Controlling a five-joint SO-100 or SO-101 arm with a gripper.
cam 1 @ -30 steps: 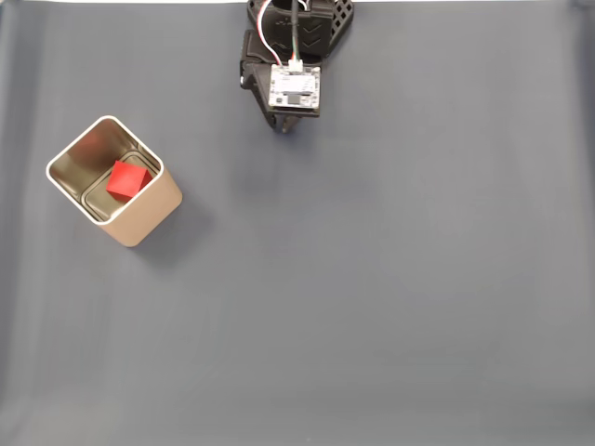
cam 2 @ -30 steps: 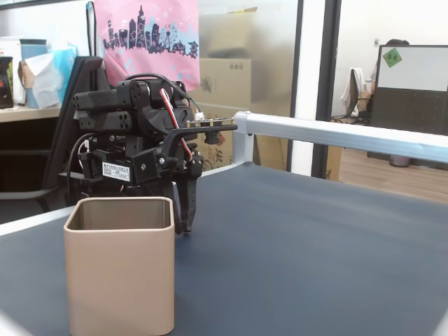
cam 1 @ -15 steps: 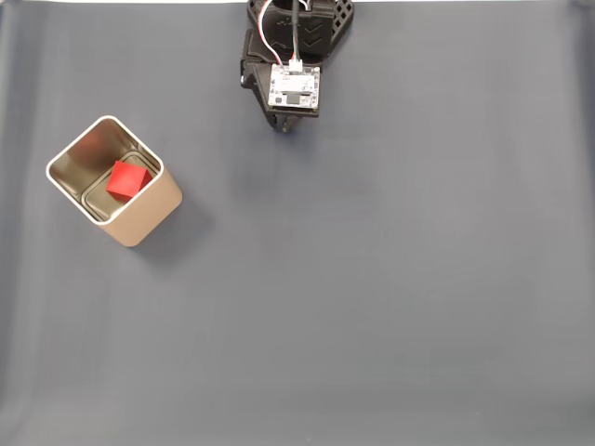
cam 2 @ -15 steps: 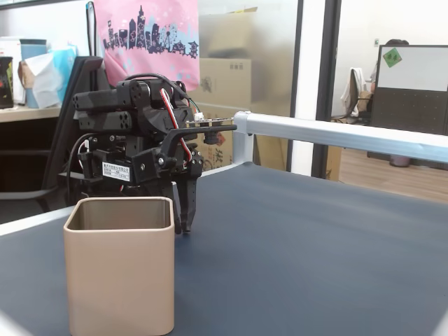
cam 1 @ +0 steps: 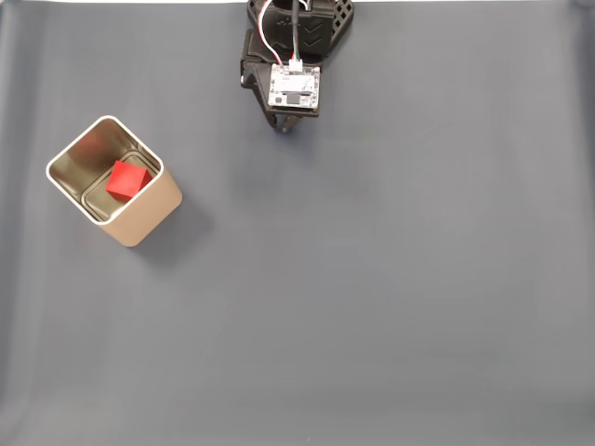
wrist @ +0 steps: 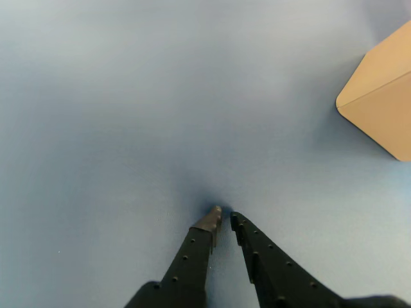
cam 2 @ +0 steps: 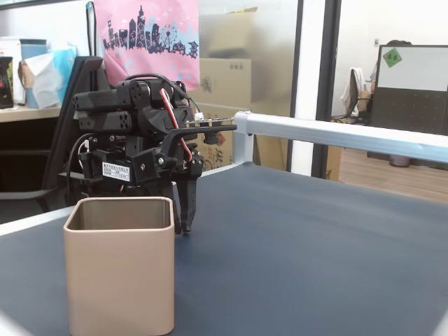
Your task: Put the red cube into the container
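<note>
**Cube lodged in tin; arm folded at far edge, jaws nearly together and empty**

In the top-down fixed view, the container [cam 1: 113, 180] stands at the left of the dark surface [cam 1: 390, 297]. The red cube [cam 1: 127, 178] lies inside it on the shiny floor, turned at an angle, toward the tin's right wall. The placing step looks complete; what remains, in my judgement, is to hold the arm parked, well apart from the tin, and make no sweep leftward that might knock it.

Right of the tin, at the far edge, the gripper [wrist: 223, 220] points down at bare surface. Its jaws stand almost pressed together, a thin gap between the tips, pinching nothing.

In the side fixed view, an aluminium rail [cam 2: 343, 134] runs along the far right. Nothing obstructs the arm.
</note>
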